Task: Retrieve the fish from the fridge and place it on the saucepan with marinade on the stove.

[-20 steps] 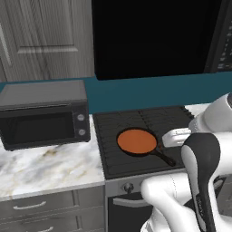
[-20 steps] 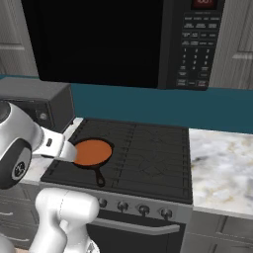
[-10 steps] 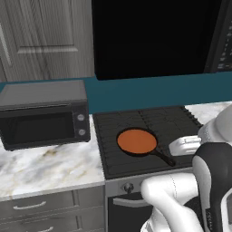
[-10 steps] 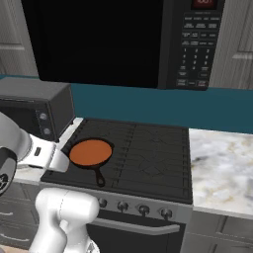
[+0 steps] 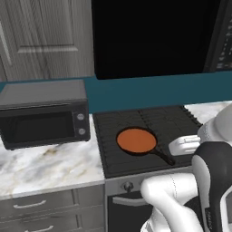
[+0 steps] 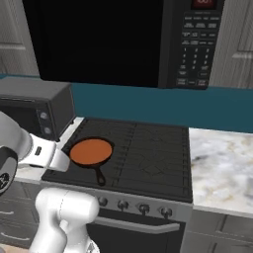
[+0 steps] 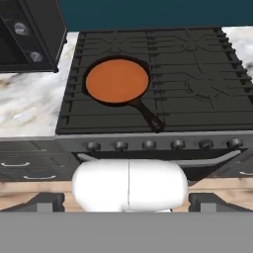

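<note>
The saucepan with marinade (image 5: 136, 140) (image 6: 90, 151) (image 7: 117, 81) is a shallow black pan with a flat orange-brown inside. It sits on the front left of the stove (image 5: 167, 120) (image 6: 148, 153) (image 7: 197, 84), with its long handle pointing toward the front edge. My gripper (image 7: 127, 201) is open, its two dark fingertips spread wide at the bottom of the hand view. It hangs empty in front of the stove, back from the pan and looking down on it. The fish and the fridge are out of view.
A dark grey microwave box (image 5: 43, 118) (image 6: 29, 106) stands on the marble counter (image 5: 45, 165) left of the stove. More marble counter (image 6: 222, 158) lies to the right. A black built-in microwave panel (image 6: 197, 44) hangs above. Round knobs (image 7: 148, 145) line the stove front.
My arm has drawn back a little from the stove and its upper part has sunk lower in both base views. The pan has not moved. The gripper stays open.
</note>
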